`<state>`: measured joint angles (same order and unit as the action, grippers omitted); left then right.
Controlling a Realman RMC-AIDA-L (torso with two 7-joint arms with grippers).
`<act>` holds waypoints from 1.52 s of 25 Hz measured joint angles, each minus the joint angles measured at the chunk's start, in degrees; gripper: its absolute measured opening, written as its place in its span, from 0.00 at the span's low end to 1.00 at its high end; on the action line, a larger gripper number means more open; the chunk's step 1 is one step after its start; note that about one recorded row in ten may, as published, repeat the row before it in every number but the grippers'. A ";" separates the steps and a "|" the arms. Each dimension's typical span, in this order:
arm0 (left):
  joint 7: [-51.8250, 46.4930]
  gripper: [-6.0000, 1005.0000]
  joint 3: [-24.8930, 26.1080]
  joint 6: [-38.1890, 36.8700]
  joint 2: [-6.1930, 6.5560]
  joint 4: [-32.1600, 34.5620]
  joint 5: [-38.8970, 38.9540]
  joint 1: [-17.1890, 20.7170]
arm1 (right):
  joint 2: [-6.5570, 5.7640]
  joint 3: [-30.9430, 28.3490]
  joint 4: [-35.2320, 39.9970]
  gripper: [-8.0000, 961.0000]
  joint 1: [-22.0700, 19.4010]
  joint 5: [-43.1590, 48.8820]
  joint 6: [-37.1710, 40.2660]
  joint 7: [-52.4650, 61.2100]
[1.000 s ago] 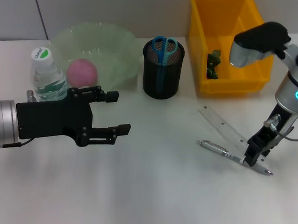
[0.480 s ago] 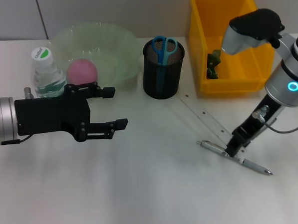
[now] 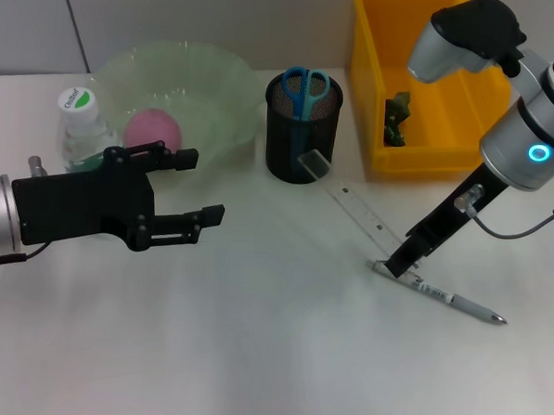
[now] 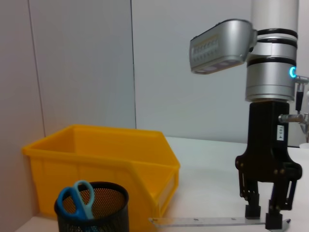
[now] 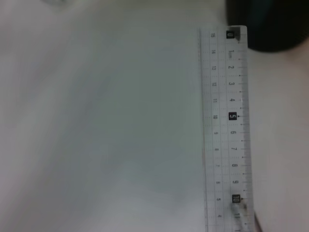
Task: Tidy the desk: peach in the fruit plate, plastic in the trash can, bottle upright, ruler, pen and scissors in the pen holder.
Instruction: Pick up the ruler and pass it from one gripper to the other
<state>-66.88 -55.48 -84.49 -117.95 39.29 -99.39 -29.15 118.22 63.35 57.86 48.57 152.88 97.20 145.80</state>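
While the right pincer (image 3: 399, 265) gripped one end of the clear ruler (image 3: 351, 204) and held it off the white bench (image 3: 269, 356), the ruler's far end pointed at the black pen holder (image 3: 303, 127). The ruler step looked to be in hand. Next it likely needed tipping upright over the holder. The pen (image 3: 437, 292) lay near the pincer. The left pincer (image 3: 190, 186) waited with its fingers spread, on the left. A grey wall stood behind.

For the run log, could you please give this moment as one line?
right gripper: shut on ruler | ruler: lifted, far end by pen holder | pen: on desk | left gripper: open, idle
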 joint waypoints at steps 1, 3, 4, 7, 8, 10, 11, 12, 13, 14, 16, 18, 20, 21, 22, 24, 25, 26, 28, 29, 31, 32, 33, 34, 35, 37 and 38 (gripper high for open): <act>0.00 0.75 0.00 0.00 0.00 0.00 0.00 0.00 | 0.13 0.00 0.36 0.40 -0.31 -0.45 -0.03 -0.39; 0.00 0.75 0.31 0.00 0.00 0.00 0.04 0.15 | 0.51 0.01 1.24 0.40 -1.09 -1.30 -0.09 -1.57; 0.00 0.75 1.29 0.06 0.00 0.00 0.10 0.29 | 0.67 0.02 1.66 0.40 -1.54 -1.67 -0.29 -2.07; 0.00 0.75 1.79 0.07 0.00 -0.05 0.10 0.34 | 0.81 0.04 2.34 0.40 -2.92 -3.41 -1.27 -3.67; 0.00 0.75 1.79 0.07 0.00 -0.05 0.10 0.34 | 0.81 0.04 2.43 0.40 -3.47 -4.42 -1.67 -4.47; 0.00 0.75 2.38 0.22 -0.01 -0.20 0.15 0.40 | 0.81 0.05 2.84 0.40 -4.50 -5.84 -2.26 -5.95; 0.00 0.75 2.52 0.37 -0.04 -0.34 0.16 0.40 | 0.82 0.04 3.21 0.40 -5.13 -6.29 -2.60 -6.91; 0.00 0.75 2.55 0.48 -0.05 -0.39 0.17 0.38 | 0.85 0.04 3.58 0.40 -5.75 -6.63 -3.02 -7.69; 0.00 0.75 2.55 0.48 -0.05 -0.39 0.17 0.38 | 0.90 0.06 3.82 0.40 -6.30 -6.85 -3.45 -8.38; 0.00 0.75 2.57 0.74 -0.05 -0.47 0.17 0.36 | 0.93 0.12 3.88 0.40 -6.76 -7.12 -3.92 -8.83; 0.00 0.75 2.58 1.05 -0.09 -0.48 0.18 0.35 | 0.99 0.32 3.90 0.40 -7.71 -8.23 -4.78 -9.87; 0.00 0.75 2.58 1.10 -0.10 -0.49 0.17 0.35 | 0.99 0.47 4.03 0.40 -8.66 -10.06 -5.45 -11.11; 0.00 0.75 2.58 1.44 -0.20 -0.55 0.21 0.33 | 0.99 0.56 4.40 0.40 -9.75 -11.94 -6.36 -12.56; -0.01 0.75 2.58 1.59 -0.24 -0.55 0.34 0.35 | 0.99 0.58 4.55 0.40 -10.21 -12.89 -6.87 -13.39; -0.01 0.75 2.58 1.59 -0.24 -0.55 0.34 0.35 | 0.99 0.60 4.59 0.40 -10.68 -13.70 -7.48 -14.05; -0.27 0.75 2.58 1.69 -0.32 -0.59 0.78 0.39 | 1.00 0.63 4.67 0.40 -11.76 -15.60 -9.10 -15.65; -0.56 0.75 2.58 1.69 -0.40 -0.76 1.75 0.40 | 1.03 0.64 4.68 0.40 -12.34 -16.61 -10.15 -16.47; -0.65 0.75 2.58 1.68 -0.42 -0.90 2.17 0.41 | 1.07 0.63 4.67 0.40 -13.01 -17.77 -11.36 -17.51; -0.76 0.75 2.56 1.47 -0.46 -1.73 4.57 0.46 | 1.13 0.66 4.21 0.40 -14.27 -20.78 -14.19 -20.46; -0.77 0.75 2.54 1.39 -0.46 -2.05 5.68 0.48 | 1.16 0.69 3.60 0.40 -14.89 -22.59 -15.71 -22.20; -0.79 0.75 2.26 0.94 -0.46 -2.62 7.35 0.49 | 1.17 0.73 2.34 0.40 -15.51 -25.23 -18.36 -25.17; -0.80 0.75 2.20 0.81 -0.48 -2.69 7.62 0.49 | 1.21 0.73 1.46 0.40 -15.83 -26.64 -20.00 -27.23; -0.84 0.75 2.09 0.50 -0.54 -2.80 8.22 0.50 | 1.25 0.84 0.47 0.40 -16.18 -28.52 -21.62 -29.66; -0.89 0.75 2.04 0.31 -0.59 -2.84 8.60 0.50 | 1.29 1.07 -0.53 0.40 -16.56 -30.41 -23.08 -32.00; -0.98 0.75 2.02 0.06 -0.65 -2.91 9.16 0.50 | 1.31 1.41 -1.38 0.40 -16.91 -32.29 -24.33 -34.12; -1.06 0.75 1.99 -0.72 -0.73 -3.67 11.01 0.46 | 1.32 2.24 -3.44 0.40 -17.50 -36.17 -27.07 -38.40; -0.84 0.75 1.98 -1.07 -0.74 -4.15 11.73 0.40 | 1.32 2.74 -4.28 0.40 -17.82 -37.89 -28.34 -40.46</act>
<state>-67.72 -53.51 -85.56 -118.69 35.14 -87.67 -28.75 119.53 66.09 53.57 30.75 114.99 68.86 105.34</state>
